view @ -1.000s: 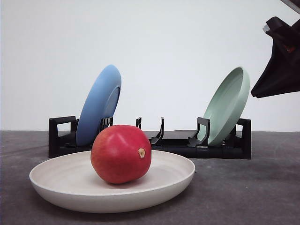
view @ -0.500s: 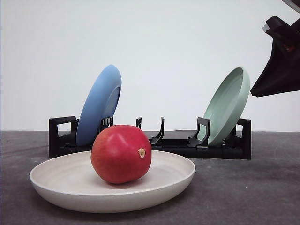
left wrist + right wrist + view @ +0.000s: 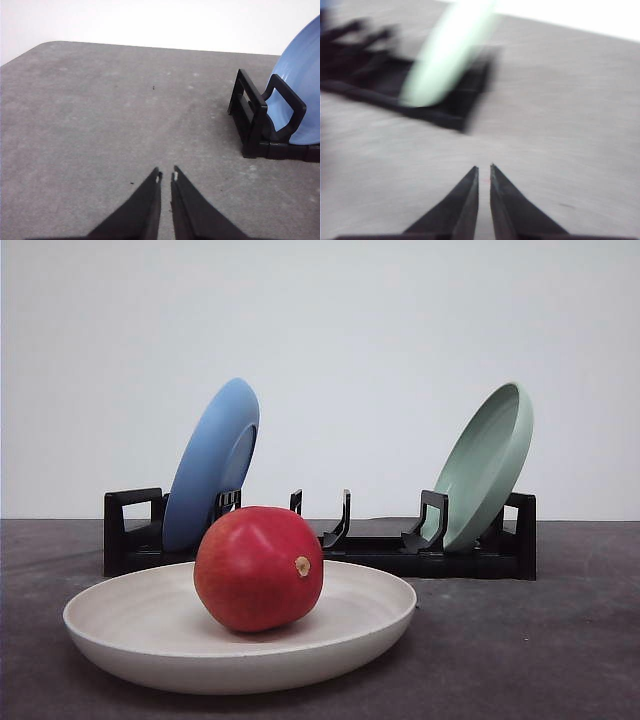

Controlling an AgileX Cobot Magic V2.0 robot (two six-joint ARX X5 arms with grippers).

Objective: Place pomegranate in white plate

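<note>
The red pomegranate (image 3: 258, 567) rests inside the white plate (image 3: 120, 625) at the front of the table, its tan stem nub facing right. No gripper touches it. My left gripper (image 3: 166, 176) hovers shut over bare grey table, to the side of the rack end that holds the blue plate (image 3: 301, 100). Motion blurs the right wrist view, where my right gripper (image 3: 484, 170) is shut with nothing in it, above the table near the pale green plate (image 3: 447, 50).
A black dish rack (image 3: 330, 540) stands behind the white plate. The blue plate (image 3: 212, 462) leans in its left end and the pale green plate (image 3: 487, 465) in its right end. Grey table surrounds them.
The right arm, seen at the upper right edge of the front view before, has left that view. The pomegranate and plates have not moved.
</note>
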